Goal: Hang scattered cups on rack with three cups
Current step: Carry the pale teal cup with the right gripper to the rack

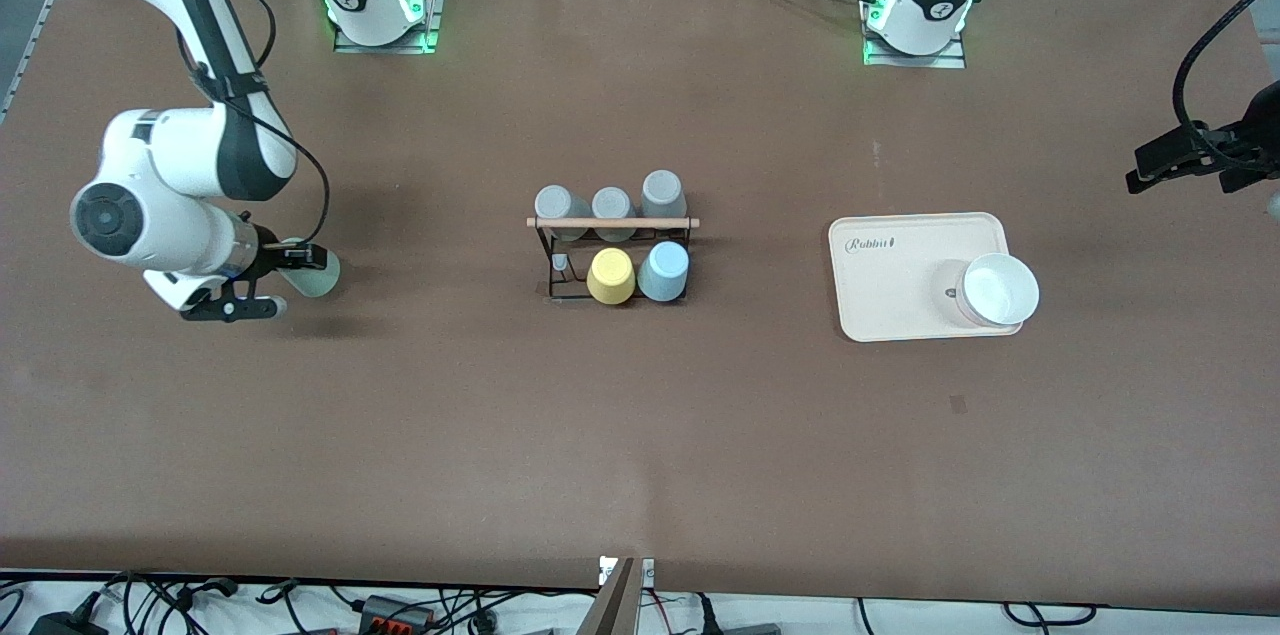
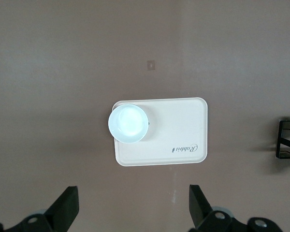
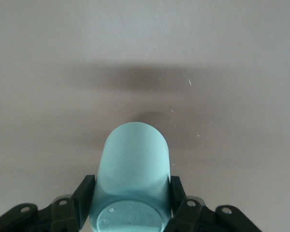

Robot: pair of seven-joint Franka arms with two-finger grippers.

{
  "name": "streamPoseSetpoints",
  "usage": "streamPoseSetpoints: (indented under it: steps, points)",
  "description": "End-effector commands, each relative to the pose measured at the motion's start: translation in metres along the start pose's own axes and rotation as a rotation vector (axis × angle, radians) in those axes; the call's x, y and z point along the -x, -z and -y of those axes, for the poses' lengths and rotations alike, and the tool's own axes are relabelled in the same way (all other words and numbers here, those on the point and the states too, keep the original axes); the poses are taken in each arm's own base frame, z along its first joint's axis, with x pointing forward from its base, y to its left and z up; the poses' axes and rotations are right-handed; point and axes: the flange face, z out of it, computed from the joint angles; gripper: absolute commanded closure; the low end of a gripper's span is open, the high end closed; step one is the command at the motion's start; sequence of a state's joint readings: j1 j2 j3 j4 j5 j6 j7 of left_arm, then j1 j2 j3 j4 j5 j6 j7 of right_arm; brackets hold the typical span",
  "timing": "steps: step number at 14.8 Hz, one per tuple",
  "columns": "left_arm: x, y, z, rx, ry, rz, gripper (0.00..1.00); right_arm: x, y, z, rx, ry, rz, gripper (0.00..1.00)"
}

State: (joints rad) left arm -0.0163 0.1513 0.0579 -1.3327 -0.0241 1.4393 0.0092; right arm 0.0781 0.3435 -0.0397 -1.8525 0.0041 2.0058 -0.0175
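My right gripper is shut on the pale mint green cup, which is held upside down between the fingers, over bare table toward the right arm's end. In the right wrist view the cup fills the space between the fingers, its base toward the camera. The black wire rack with a wooden dowel stands mid-table. The light blue cup sits upside down on the rack's nearer row. My left gripper is open and empty, high over the left arm's end of the table.
On the rack are three grey cups in the farther row and a yellow cup beside the light blue one. A beige tray with a white bowl lies toward the left arm's end; both show in the left wrist view.
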Motion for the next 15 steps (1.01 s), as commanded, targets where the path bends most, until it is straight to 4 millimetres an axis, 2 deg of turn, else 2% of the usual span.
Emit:
streamPoseSetpoints:
  steps: [1, 2, 4, 6, 9, 12, 15]
  points:
    - [0.000, 0.014, -0.008, 0.009, -0.018, -0.023, 0.00, -0.020, 0.058, 0.056, -0.039, 0.047, -0.014, 0.71]
    - [0.000, 0.014, -0.009, 0.009, -0.021, -0.023, 0.00, -0.024, 0.068, 0.075, -0.055, 0.044, -0.029, 0.71]
    - [0.000, 0.013, -0.009, 0.003, -0.022, -0.022, 0.00, -0.024, 0.086, 0.125, -0.066, 0.007, -0.061, 0.70]
    - [-0.005, 0.005, -0.006, 0.000, -0.021, -0.008, 0.00, -0.017, 0.090, 0.180, -0.052, -0.047, -0.042, 0.70]
    - [-0.008, 0.000, -0.004, -0.002, -0.016, 0.001, 0.00, -0.011, 0.097, 0.251, -0.047, -0.107, -0.065, 0.70]
    - [-0.008, 0.000, -0.005, 0.001, -0.018, 0.000, 0.00, -0.003, 0.096, 0.304, -0.040, -0.058, -0.084, 0.70]
    - [-0.008, 0.000, -0.006, 0.001, -0.018, 0.000, 0.00, 0.002, 0.091, 0.344, -0.040, -0.086, -0.097, 0.70]
